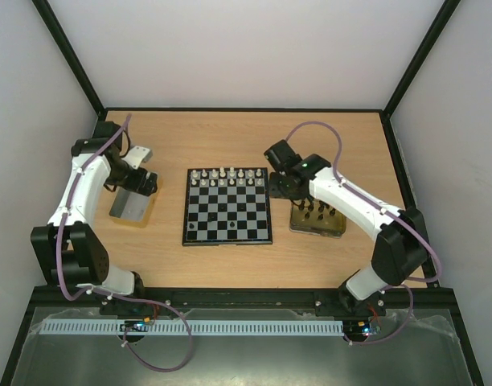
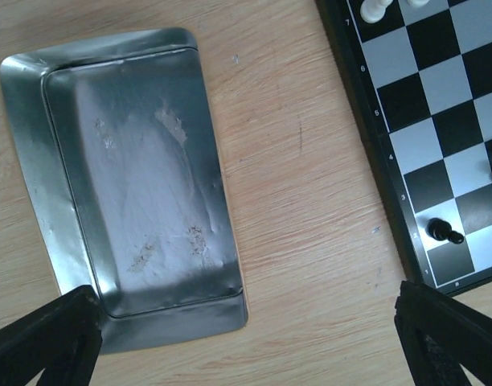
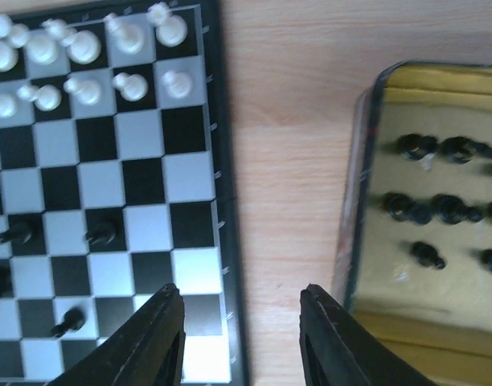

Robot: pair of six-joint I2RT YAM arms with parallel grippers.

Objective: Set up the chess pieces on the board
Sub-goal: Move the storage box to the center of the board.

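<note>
One board point(image 1: 227, 207), checkered black and pale grey with a thin black rim, lies flat on the wooden table point(image 1: 230, 137), at the centre between the two arms. Two rows of white pieces point(image 1: 227, 177) stand along its far edge. A few black pieces point(image 3: 101, 235) sit singly on squares of its near half, well apart from the white rows; each is upright. The other black pieces are in loose rows inside one gold tray point(image 3: 360, 209), which lies just right of the board and apart from it. One silver metal tray point(image 2: 141, 185), rectangular with a scuffed and dented floor, lies on the table left of the board, with a strip of bare wood between them. The left gripper point(image 2: 246, 342) hangs above the near end of the silver metal tray and the wood beside it, fingers point(image 2: 45, 338) spread wide, gripping nothing. The right gripper point(image 3: 242, 338) hangs above the strip of table between the board's right rim and the gold tray, fingers point(image 3: 153, 338) parted. One finger is over the board's edge squares and the other is near the tray wall; nothing is held.
</note>
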